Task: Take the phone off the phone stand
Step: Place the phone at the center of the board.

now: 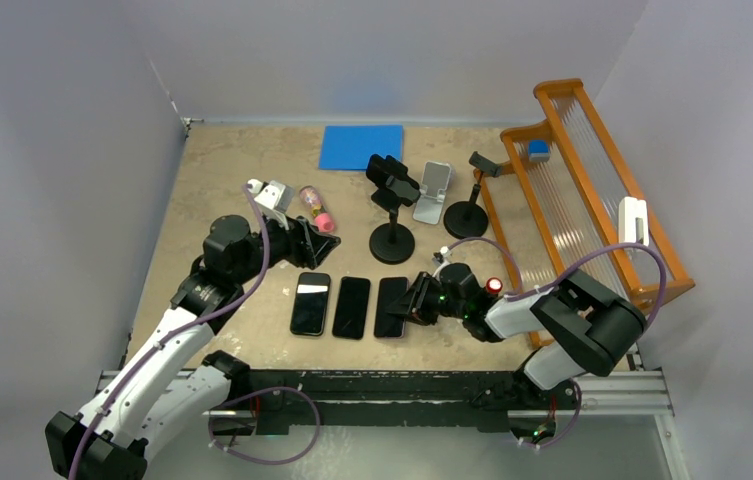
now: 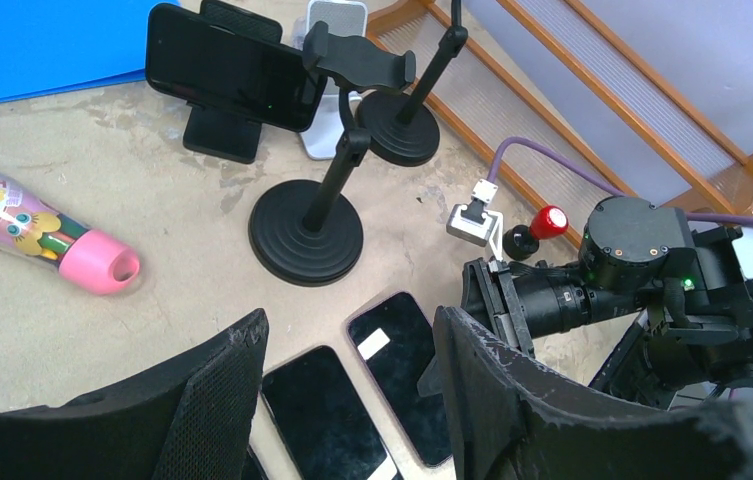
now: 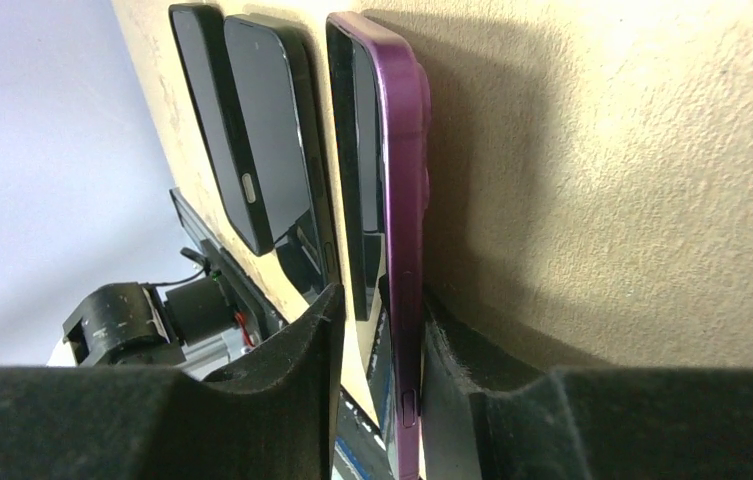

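Straddling the near end of the purple-cased smartphone [image 3: 402, 200], the right claw [image 3: 377, 320] has its two black foam fingers either side of the phone's edges. The jaws are only slightly parted. There's a sliver of daylight on the screen side, so it looks more like a loose bracket than a real clamp.

That phone is flat on the tan table [image 1: 232, 170], screen up. It's the right-most in a row of three, with two black slab phones, one [image 1: 351, 307] just beside it and another [image 1: 311, 303] further left.

The left claw [image 2: 350, 320] hangs above that row with its fingers spread wide and nothing between them.

Going further back:
- a pink cartoon-print bottle with a pink cap [image 2: 42, 235] is lying on its side
- a black round-base phone stand [image 2: 307, 235] has its clamp head right next to a black phone sitting up in a black holder [image 2: 227, 65]. I honestly can't tell which bit is gripping it
- a silver folding stand [image 1: 434, 190] and a second black round-base stand [image 1: 467, 215] sit to the right
- a blue flat mat [image 1: 360, 147] is at the far edge

As for containers, there's the orange wooden rack with clear ribbed panels [image 1: 592, 180] along the right side. A small blue block [image 1: 539, 150] is tucked at its far end and a white oblong gadget [image 1: 632, 220] is by its outer rail.
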You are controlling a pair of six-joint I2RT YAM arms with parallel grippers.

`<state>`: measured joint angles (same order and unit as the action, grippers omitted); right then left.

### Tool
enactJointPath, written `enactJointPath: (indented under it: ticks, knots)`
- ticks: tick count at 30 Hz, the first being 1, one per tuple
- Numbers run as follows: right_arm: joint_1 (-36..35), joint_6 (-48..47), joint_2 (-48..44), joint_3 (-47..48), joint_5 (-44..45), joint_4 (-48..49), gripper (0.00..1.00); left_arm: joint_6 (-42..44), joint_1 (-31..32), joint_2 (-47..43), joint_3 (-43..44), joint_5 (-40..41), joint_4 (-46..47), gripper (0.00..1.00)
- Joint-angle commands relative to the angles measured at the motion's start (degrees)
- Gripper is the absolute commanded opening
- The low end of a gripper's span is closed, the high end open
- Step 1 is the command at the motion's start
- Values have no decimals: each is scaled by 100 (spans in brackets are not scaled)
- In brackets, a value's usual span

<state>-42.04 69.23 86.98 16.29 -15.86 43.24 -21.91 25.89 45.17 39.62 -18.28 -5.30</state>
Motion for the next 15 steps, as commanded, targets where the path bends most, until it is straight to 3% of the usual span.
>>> enactJointPath:
  ticks: [1,15]
  knots:
    - [12,-137,-9,-21,92,-97,34,-41,21,-10,90,-79,187,59]
    - [5,-372,-360,26,488,-699,39,-50,21,-10,90,-87,187,59]
